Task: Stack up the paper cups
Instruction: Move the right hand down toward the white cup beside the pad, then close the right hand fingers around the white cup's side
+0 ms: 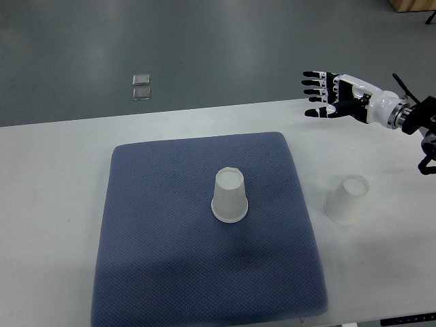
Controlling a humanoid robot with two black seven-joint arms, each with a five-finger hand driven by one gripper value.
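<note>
A white paper cup stands upside down near the middle of the blue-grey mat. A second white paper cup stands upside down on the white table to the right of the mat. My right hand hovers at the table's far right, above and behind that second cup, with its fingers spread and pointing left, holding nothing. The left arm does not show.
The white table runs across the picture, with its far edge just behind the mat. Beyond it lies grey floor with two small metal plates. Dark robot parts sit at the right edge.
</note>
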